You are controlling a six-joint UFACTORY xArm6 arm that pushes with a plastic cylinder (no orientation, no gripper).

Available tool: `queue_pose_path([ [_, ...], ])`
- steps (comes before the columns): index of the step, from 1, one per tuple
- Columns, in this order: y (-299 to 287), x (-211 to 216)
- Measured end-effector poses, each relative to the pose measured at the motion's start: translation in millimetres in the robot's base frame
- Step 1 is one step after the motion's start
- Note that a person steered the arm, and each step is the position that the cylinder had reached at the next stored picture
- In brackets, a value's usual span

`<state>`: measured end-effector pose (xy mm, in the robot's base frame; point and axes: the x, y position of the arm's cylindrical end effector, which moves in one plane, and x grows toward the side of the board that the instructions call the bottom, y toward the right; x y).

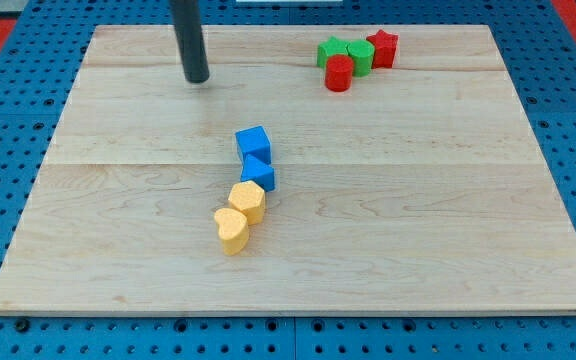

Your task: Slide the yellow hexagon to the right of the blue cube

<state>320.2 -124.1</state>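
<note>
Camera view is showing my tip [197, 78], no claw, sitting upper left, far from the hexagon [248, 200] touching the blue triangle; probably light and slidey, push its left face.

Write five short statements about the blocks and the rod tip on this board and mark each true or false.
1. My tip touches the yellow hexagon. False: it is far off, toward the view's top left.
2. The hexagon touches a blue block. True.
3. The red and green blocks cluster at the view's top right. True.
4. The yellow blocks lie above the blue ones in the view. False: below.
5. A second yellow block adjoins the hexagon. True.
</note>
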Motion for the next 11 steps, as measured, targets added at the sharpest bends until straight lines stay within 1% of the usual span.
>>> queue_pose_path([
  [1,6,59],
  [3,-23,230],
  [4,20,276],
  [5,63,272],
  [7,75,198],
  [8,93,170],
  [10,100,117],
  [11,116,97],
])
